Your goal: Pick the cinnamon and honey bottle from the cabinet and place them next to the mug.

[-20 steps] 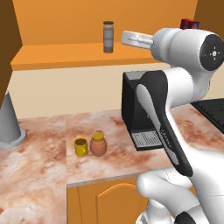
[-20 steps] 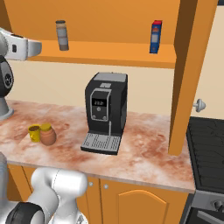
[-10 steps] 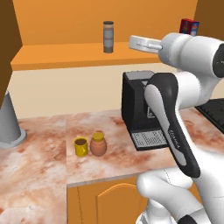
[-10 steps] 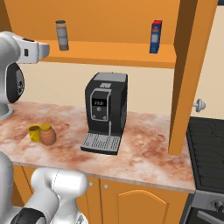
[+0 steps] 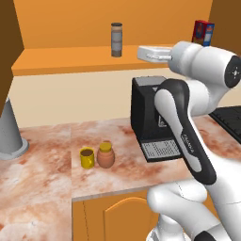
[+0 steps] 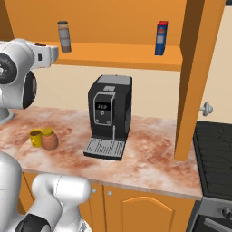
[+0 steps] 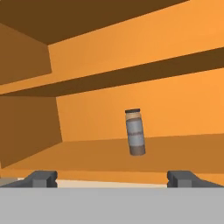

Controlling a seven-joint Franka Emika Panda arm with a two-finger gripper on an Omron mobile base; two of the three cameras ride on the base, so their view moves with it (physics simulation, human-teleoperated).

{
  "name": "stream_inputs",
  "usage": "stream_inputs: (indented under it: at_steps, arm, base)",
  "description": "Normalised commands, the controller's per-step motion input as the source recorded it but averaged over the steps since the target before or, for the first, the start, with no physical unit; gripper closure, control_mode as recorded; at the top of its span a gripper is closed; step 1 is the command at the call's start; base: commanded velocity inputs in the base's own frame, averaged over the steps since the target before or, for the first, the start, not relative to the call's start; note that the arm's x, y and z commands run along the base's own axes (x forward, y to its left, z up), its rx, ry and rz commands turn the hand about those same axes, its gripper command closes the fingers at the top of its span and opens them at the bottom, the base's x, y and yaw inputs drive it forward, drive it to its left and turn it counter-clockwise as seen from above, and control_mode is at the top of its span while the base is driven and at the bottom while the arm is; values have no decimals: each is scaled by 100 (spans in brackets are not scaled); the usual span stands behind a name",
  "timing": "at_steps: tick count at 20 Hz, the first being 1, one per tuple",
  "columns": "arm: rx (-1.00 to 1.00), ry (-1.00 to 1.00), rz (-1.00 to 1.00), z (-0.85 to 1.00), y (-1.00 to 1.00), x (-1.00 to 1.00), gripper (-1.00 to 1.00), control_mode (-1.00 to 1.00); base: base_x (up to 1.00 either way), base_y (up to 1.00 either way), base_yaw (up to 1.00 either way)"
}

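The cinnamon (image 5: 116, 40) (image 6: 64, 36) stands upright on the open shelf of the cabinet (image 5: 70, 61) (image 6: 118, 57). In the hand view the cinnamon (image 7: 135, 132) is straight ahead, tilted by the camera's roll, some way beyond the fingertips. My gripper (image 7: 112, 179) is open and holds nothing. Its white hand (image 5: 151, 53) (image 6: 48, 53) hovers at shelf height, to the right of the shaker. The honey bottle (image 5: 106, 155) (image 6: 49, 139) sits on the counter, right beside the yellow mug (image 5: 86, 157) (image 6: 35, 137).
A red and blue box (image 5: 203, 32) (image 6: 161, 38) stands at the shelf's right end. A black coffee machine (image 5: 148, 117) (image 6: 110, 115) sits on the marble counter below. A grey cone-shaped object (image 5: 9, 132) is at the far left, and a stove (image 6: 215, 145) is at the right.
The hand has moved a little to the right and down in front of the shelf. The jaws stayed open, and the objects did not move.
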Motion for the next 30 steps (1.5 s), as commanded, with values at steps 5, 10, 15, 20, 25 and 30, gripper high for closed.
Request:
stream_inputs:
  at_steps: [5,10,15,20,25,30]
  arm:
    - [-2,0,0,-1,1,10,-100,-100]
    - [-2,0,0,0,0,25,-100,-100]
    - [0,0,0,0,0,22,-100,-100]
    - [0,0,0,0,0,3,-100,-100]
    - [0,0,0,0,0,0,-100,-100]
    - [0,0,0,0,0,6,-100,-100]
  base:
    - [0,0,0]
    - [0,0,0]
    - [0,0,0]
    - [0,0,0]
    - [0,0,0]
    - [0,0,0]
